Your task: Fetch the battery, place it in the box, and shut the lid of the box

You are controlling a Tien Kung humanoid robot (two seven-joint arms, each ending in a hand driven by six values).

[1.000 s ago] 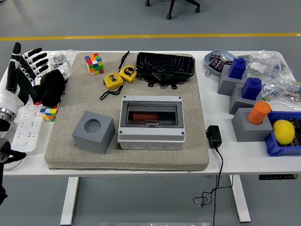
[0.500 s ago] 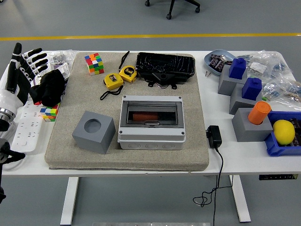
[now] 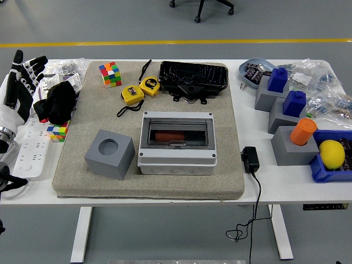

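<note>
While fingers-spread left hand (image 3: 19,82) at table edge: box (image 3: 176,142) lid down, grey cube (image 3: 110,154) beside.

white-shelled left hand (image 3: 15,91) with 5 black-jointed, black-tipped fingers on a silver metal wrist

A grey box (image 3: 176,144) with a smoky clear lid is showing an orange battery (image 3: 171,136); two yellow tape measures (image 3: 139,89) are lying on a beige mat (image 3: 77,170).
</note>
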